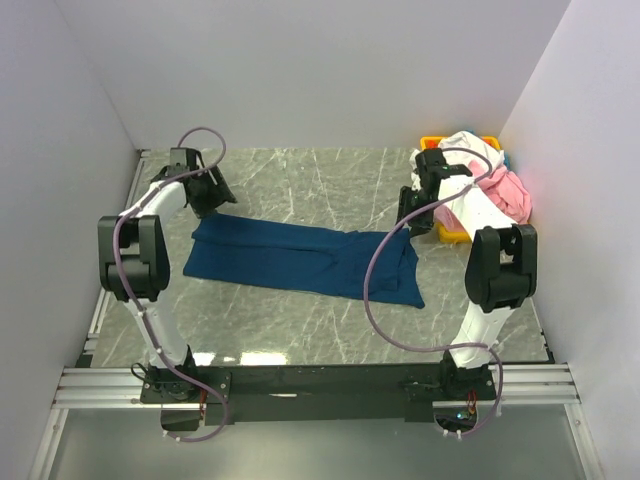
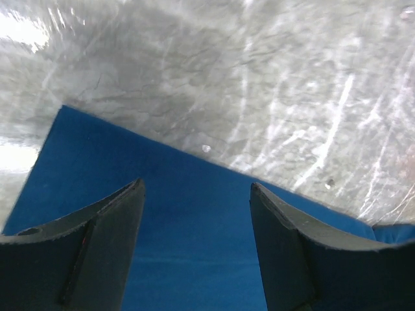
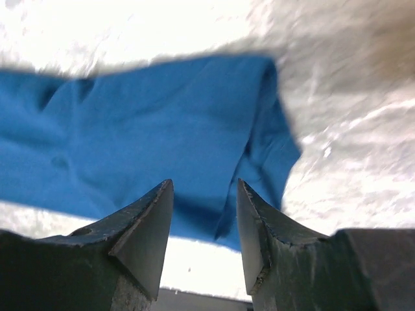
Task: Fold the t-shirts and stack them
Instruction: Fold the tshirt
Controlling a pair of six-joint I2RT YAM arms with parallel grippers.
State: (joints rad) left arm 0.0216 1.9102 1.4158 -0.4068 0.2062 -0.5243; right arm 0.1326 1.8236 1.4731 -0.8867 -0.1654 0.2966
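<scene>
In the middle of the marble tabletop (image 1: 300,180) lies the dark navy t-shirt (image 1: 300,260), folded into a long band running left to right, its right end broader and slanting toward the near edge. It lies flat, with a few soft creases along its length.

The left hand (image 1: 212,193) sits over the shirt's far left corner. In its wrist view the two fingers (image 2: 104,246) stand wide apart with nothing between them. Blue cloth fills the space below, and the shirt's straight far edge cuts diagonally across bare marble.

The right hand (image 1: 412,215) hangs just beyond the shirt's far right corner. Its fingers (image 3: 146,240) are also parted, by a narrower gap, and hold nothing. Beneath them, in a slightly blurred view, the shirt's right end shows a raised fold line and a rounded corner. How high either hand is above the cloth cannot be told.

Past the shirt's right end, against the right wall, stands a yellow plastic bin (image 1: 450,236) heaped with loose laundry. A white t-shirt (image 1: 466,142) is at its far side and a pink t-shirt (image 1: 510,190) spills toward the wall.

A purple cable (image 1: 372,290) from the right arm loops over the navy shirt's right part in the overhead view.
</scene>
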